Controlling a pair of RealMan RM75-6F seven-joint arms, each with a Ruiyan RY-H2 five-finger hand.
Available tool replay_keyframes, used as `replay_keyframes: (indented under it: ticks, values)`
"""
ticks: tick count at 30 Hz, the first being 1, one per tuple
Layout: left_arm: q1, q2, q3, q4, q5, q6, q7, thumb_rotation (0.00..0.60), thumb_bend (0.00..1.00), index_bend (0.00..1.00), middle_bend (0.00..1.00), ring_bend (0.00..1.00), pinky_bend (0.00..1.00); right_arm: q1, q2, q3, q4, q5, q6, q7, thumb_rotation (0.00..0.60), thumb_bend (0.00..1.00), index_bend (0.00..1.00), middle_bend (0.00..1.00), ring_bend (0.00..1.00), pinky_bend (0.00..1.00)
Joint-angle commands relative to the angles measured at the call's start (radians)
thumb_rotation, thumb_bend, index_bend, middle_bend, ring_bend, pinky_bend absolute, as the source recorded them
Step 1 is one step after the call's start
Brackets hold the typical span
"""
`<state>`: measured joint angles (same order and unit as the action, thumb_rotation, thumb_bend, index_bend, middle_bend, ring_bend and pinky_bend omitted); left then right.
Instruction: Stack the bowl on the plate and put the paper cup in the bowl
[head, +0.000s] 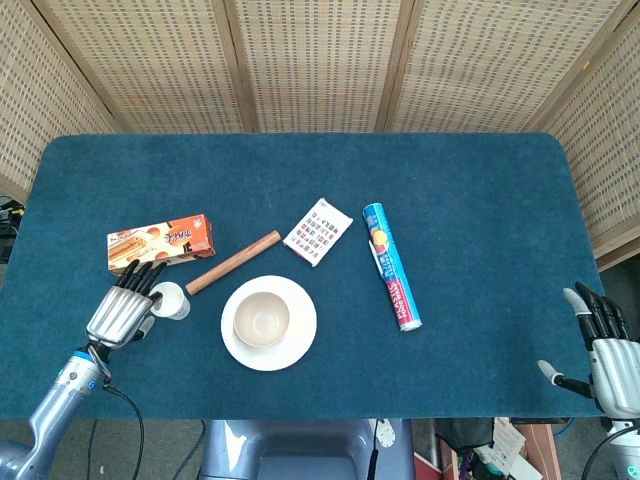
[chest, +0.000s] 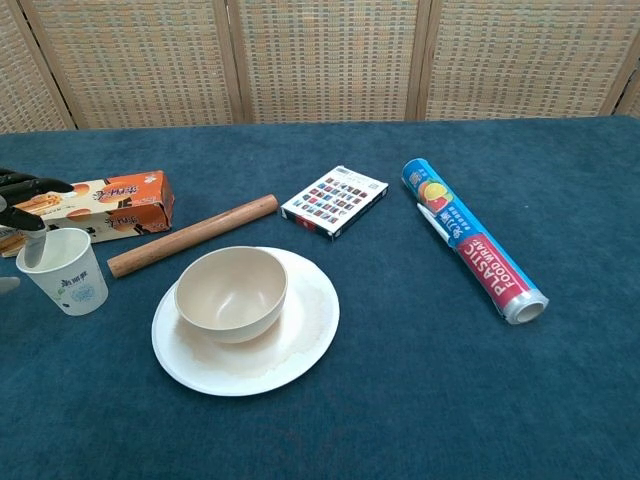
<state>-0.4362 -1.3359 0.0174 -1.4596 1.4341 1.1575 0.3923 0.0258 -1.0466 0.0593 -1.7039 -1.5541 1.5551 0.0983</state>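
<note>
The beige bowl (head: 261, 318) (chest: 231, 290) stands upright in the middle of the white plate (head: 300, 330) (chest: 310, 340) near the table's front edge. Left of the plate, the white paper cup (head: 172, 300) (chest: 65, 275) stands upright on the cloth with its mouth up. My left hand (head: 122, 312) (chest: 22, 195) is right beside the cup on its left. Its fingers are spread and reach over the cup's rim, with the thumb low on the near side. The cup is not lifted. My right hand (head: 608, 350) hangs open off the table's front right corner, holding nothing.
An orange biscuit box (head: 160, 240) (chest: 95, 203) lies just behind the cup and my left hand. A wooden rolling pin (head: 233, 262) (chest: 192, 236) lies slanted behind the plate. Further right are a card pack (head: 318, 231) (chest: 334, 200) and a plastic wrap roll (head: 391, 266) (chest: 472, 240).
</note>
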Motion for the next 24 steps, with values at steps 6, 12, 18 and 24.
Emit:
replay_keyframes:
  ticks: [6,12,18,24]
  values:
    - [-0.012,-0.027,-0.012,0.023,-0.012,-0.022,0.012,0.6,0.35,0.52,0.04,0.0,0.02,0.0,0.001,0.001,-0.003,0.0,0.0,0.002,0.6,0.15,0.0,0.0,0.0,0.0]
    - [-0.019,-0.036,-0.018,0.015,-0.002,-0.018,0.026,0.6,0.38,0.55,0.05,0.0,0.02,-0.001,0.0,-0.002,-0.002,-0.005,0.004,0.002,0.6,0.15,0.0,0.0,0.0,0.0]
    - [-0.016,-0.024,-0.022,-0.001,0.003,-0.006,0.03,0.6,0.39,0.56,0.05,0.0,0.02,-0.001,0.0,-0.002,-0.002,-0.006,0.002,0.0,0.6,0.15,0.0,0.0,0.0,0.0]
    - [-0.016,-0.004,-0.027,-0.023,0.01,0.006,0.035,0.6,0.39,0.58,0.06,0.0,0.02,0.0,0.0,-0.001,-0.002,-0.003,0.0,-0.002,0.6,0.15,0.0,0.0,0.0,0.0]
